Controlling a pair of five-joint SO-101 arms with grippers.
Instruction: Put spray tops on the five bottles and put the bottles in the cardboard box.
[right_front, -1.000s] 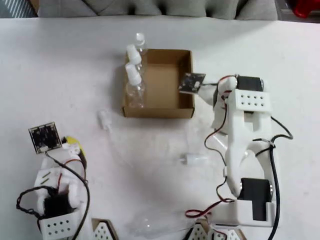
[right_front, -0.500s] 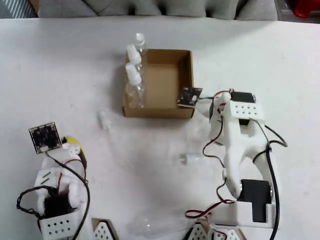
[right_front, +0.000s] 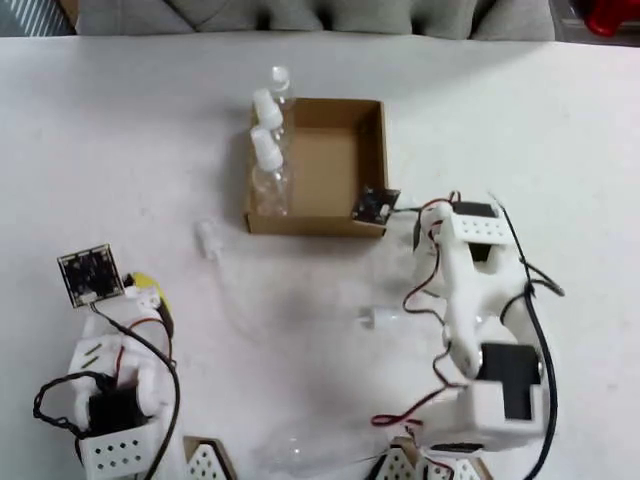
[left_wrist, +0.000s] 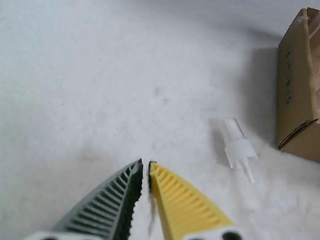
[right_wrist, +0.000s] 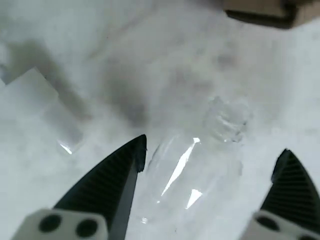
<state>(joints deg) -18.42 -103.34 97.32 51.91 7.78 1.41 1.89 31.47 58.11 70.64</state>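
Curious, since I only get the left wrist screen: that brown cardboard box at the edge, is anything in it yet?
Observer: Yes. The high view shows clear plastic bottles with fitted white tops lying along one side of the cardboard box.
Visitor: And the other arm?
Observer: Its right gripper is open, jaws either side of a clear uncapped bottle lying on the white table near the box.
Visitor: Any tops besides the loose white spray top I see?
Observer: A second white spray top lies on the table beside the right arm.
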